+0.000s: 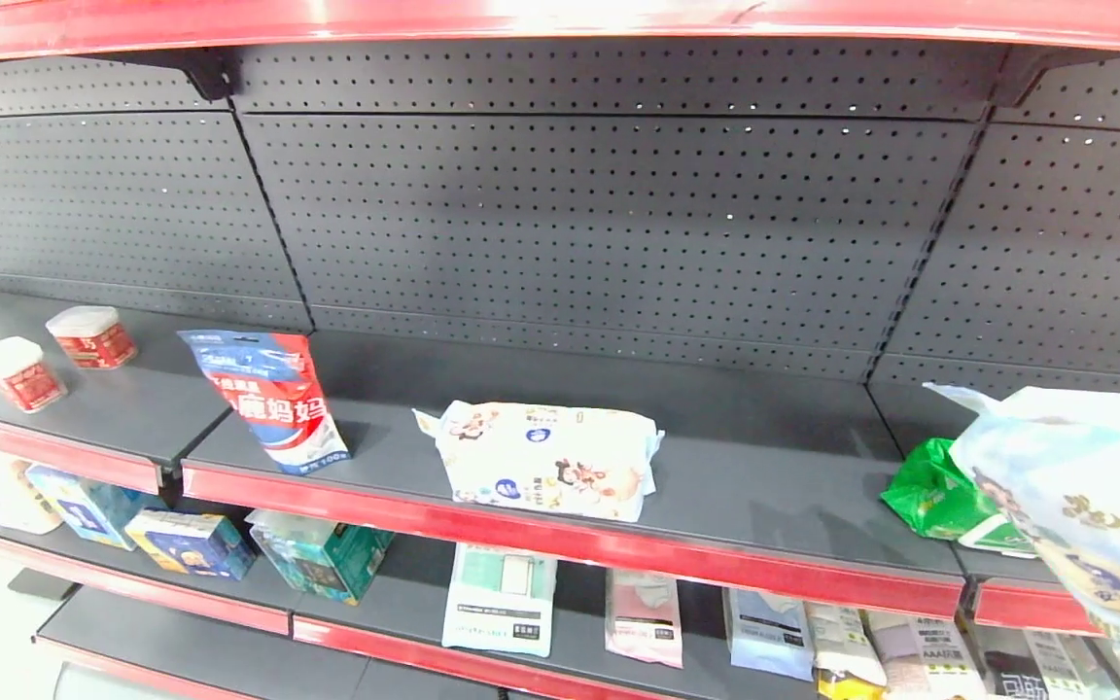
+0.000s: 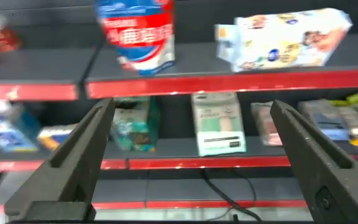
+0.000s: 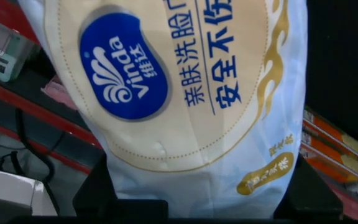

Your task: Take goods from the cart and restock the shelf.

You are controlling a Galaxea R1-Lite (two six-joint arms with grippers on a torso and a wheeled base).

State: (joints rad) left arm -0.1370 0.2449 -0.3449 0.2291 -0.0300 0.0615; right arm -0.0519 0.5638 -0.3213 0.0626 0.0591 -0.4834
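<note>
Currently right gripper jaws clamp a soft pack; left gripper jaws stand open. Risk: pack may sag, catch the shelf lip or shove the green bag.

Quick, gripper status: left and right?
Left gripper: open, holding nothing.
Right gripper: closed on the white tissue pack.

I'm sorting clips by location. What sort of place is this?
Probably a shop aisle: grey shelves with red front strips, a perforated back panel, and packaged goods, like the tissue pack lying flat and the white pack in the right tool.
</note>
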